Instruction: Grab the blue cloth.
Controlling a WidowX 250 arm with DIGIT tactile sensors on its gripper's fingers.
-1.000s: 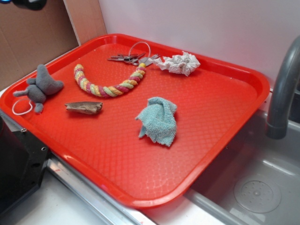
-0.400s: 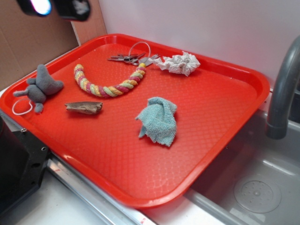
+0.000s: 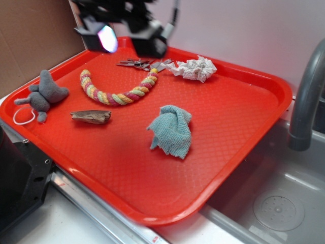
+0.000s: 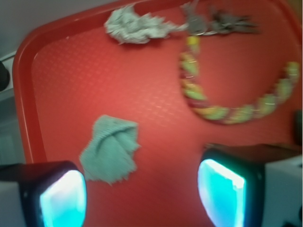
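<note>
The gripper (image 3: 129,36) is seen blurred at the top of the exterior view, held above the far end of the red tray (image 3: 244,147). In the wrist view its two glowing fingers (image 4: 64,198) are spread wide apart, and nothing is held between them; the near part of the blue cloth and bare tray surface are seen in the gap.

The blue cloth (image 4: 111,149) is found lying bunched on the tray, just ahead of the left-hand finger in the wrist view and partly beside it, apart from both fingers. In the exterior view the blue cloth (image 3: 171,130) is placed near the tray's middle, well apart from the gripper and nearer the camera.

Further ahead of the jaws, a white paper wad (image 4: 135,26) is seen near the tray's rim, with a bunch of keys (image 4: 218,23) beside it. A braided rope (image 4: 227,101) is curved ahead of the right-hand finger. A grey stuffed toy (image 3: 43,95) and a piece of wood (image 3: 91,117) are seen in the exterior view, on the tray's left part.
</note>
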